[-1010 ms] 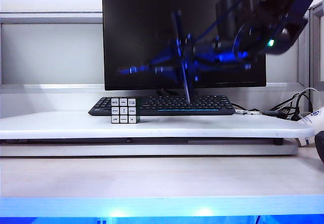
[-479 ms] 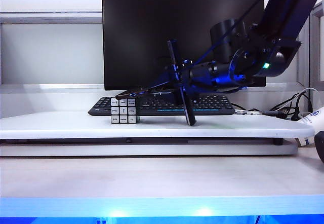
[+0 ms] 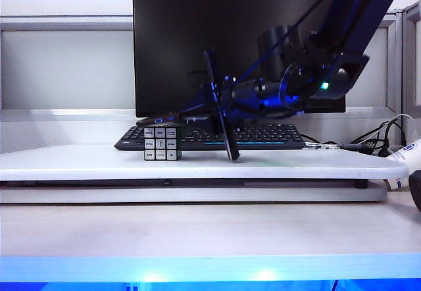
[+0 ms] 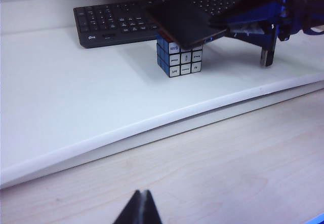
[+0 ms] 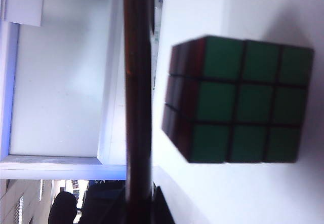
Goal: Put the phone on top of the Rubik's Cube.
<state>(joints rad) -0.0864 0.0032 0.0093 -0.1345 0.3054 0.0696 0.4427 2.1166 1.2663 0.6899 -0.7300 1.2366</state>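
On the left of the exterior frame, nothing of the left arm shows. The left gripper (image 4: 140, 209) appears only in its own wrist view, as a dark tip at the bottom edge above the bare wooden tabletop (image 4: 243, 163), its jaws pressed together on nothing, well apart from the work.

A little left of centre, the Rubik's Cube (image 3: 162, 143) stands on the raised white shelf (image 3: 79, 162), just in front of the keyboard (image 3: 263, 136) and below the dark monitor (image 3: 184, 47).

Over the cube lies the phone (image 3: 172, 117). In the exterior view it is a thin dark slab, nearly level, with its far end above the cube's top. Whether it already touches the tiles I cannot tell. Its long axis runs across the frame, from the cube toward centre-right, where the right gripper (image 3: 212, 105) clamps the near end, jaws almost fully closed on the phone's thin edge. In the left wrist view the slab (image 4: 182, 24) covers the cube (image 4: 178, 58) and overhangs it.

To finish well, I judge the phone should be lowered flat and centred over the cube, since it is wider than the cube and could tip. The jaws should part only once it rests level, and the gripper should draw straight back without dragging it.
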